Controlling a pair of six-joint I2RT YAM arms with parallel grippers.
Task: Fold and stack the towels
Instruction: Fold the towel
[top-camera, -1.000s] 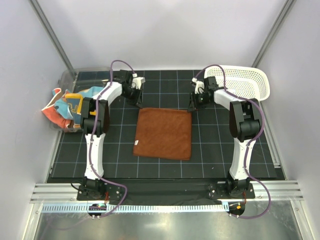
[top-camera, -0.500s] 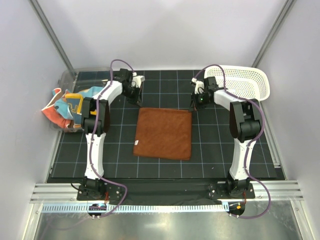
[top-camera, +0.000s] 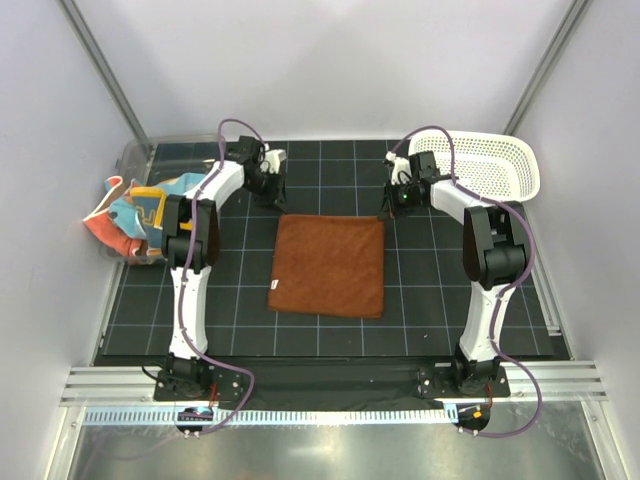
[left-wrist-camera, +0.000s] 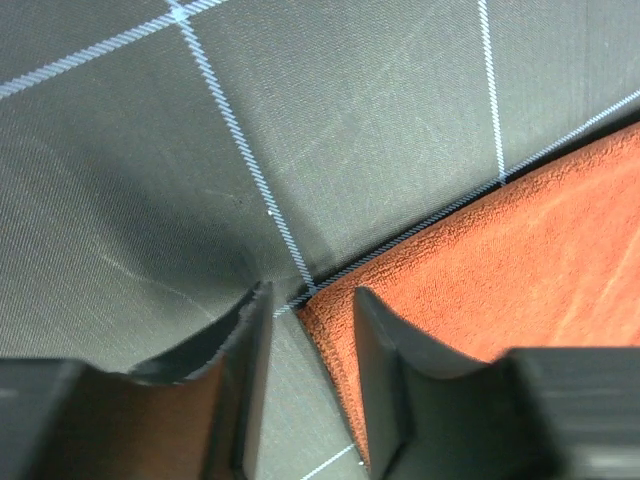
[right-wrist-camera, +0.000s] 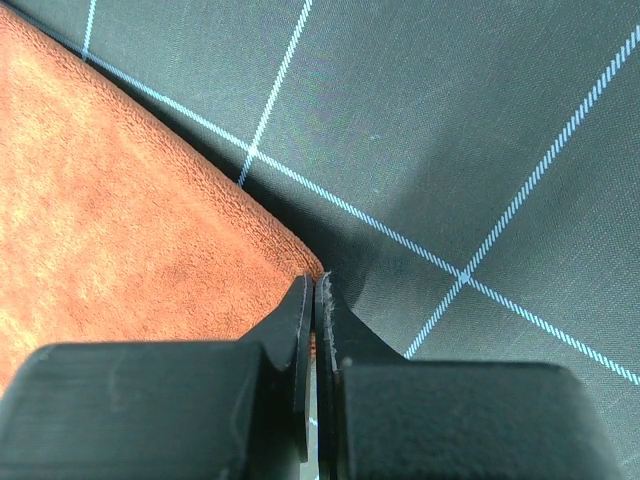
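From above, we see the left tool (top-camera: 272, 192) at the brown towel's (top-camera: 328, 265) far left corner and the right tool (top-camera: 392, 207) at its far right corner. The towel lies flat and square on the counter's black gridded mat (top-camera: 440, 300). A heap of printed towels (top-camera: 125, 215) sits at the left edge.

At the left wrist, the tool's dark fingers (left-wrist-camera: 245, 350) stand apart, and the towel's fuzzy corner lies on the mat between them.

At the right wrist, the tool's jaws are pressed together at the towel's corner tip. We cannot tell whether they pinch any cloth.
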